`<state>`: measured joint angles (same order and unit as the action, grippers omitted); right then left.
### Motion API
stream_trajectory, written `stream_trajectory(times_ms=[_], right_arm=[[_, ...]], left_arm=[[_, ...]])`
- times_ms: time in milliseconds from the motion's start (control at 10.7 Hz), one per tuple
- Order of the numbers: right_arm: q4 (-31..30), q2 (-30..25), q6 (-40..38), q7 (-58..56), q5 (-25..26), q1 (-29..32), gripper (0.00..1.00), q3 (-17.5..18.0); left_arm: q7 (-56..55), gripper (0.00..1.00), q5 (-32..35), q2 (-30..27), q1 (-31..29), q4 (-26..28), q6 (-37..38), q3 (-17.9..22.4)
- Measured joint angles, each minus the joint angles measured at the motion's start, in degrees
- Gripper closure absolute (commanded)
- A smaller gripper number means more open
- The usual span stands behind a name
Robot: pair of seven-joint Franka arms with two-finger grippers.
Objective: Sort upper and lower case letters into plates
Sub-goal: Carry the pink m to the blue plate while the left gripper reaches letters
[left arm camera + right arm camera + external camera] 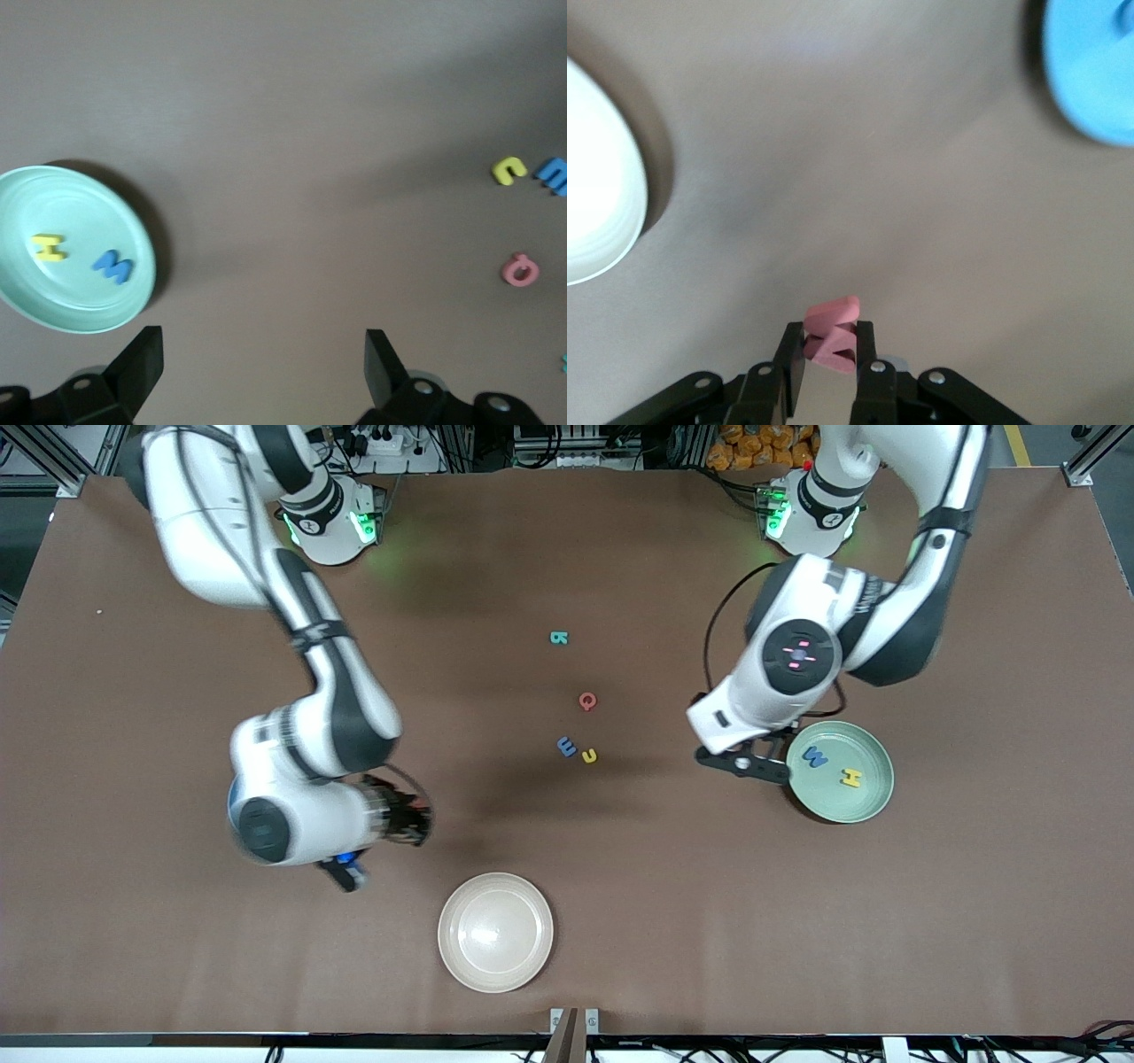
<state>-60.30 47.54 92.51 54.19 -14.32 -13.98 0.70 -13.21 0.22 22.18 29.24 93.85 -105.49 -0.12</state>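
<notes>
While the right gripper (829, 354) pinches a red letter (830, 343) thinly above bare table near the blue plate (1091, 71), it could twist free early; the left gripper (264, 359) moves wide open, empty, beside the mint plate (71, 305)

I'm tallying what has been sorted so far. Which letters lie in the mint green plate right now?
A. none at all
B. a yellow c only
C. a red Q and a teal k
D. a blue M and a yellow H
D: the mint green plate at the left arm's end of the table holds a blue M and a yellow H, also seen in the left wrist view.
</notes>
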Motion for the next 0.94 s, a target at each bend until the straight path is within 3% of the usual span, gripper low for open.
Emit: stream_trajectory(times_ms=[375,655,936], right_arm=[[-1.1,-1.8,-5.9,-15.5,0.0,11.6,1.0,0.0],[-8.6,-1.7,-0.1,-21.7,3.3,15.0,1.0,-0.1],[-16.6,-2.7,8.3,-28.0,5.5,17.9,1.0,-0.2]], left_arm=[[-12.2,0.0,-3.2,5.6,9.2,0.4,-7.7,-0.2],[-17.3,0.0,-4.4,10.4,14.8,1.8,-16.3,-0.2],[-18.7,0.0,-5.8,11.9,17.3,9.2,-28.3,-0.2]])
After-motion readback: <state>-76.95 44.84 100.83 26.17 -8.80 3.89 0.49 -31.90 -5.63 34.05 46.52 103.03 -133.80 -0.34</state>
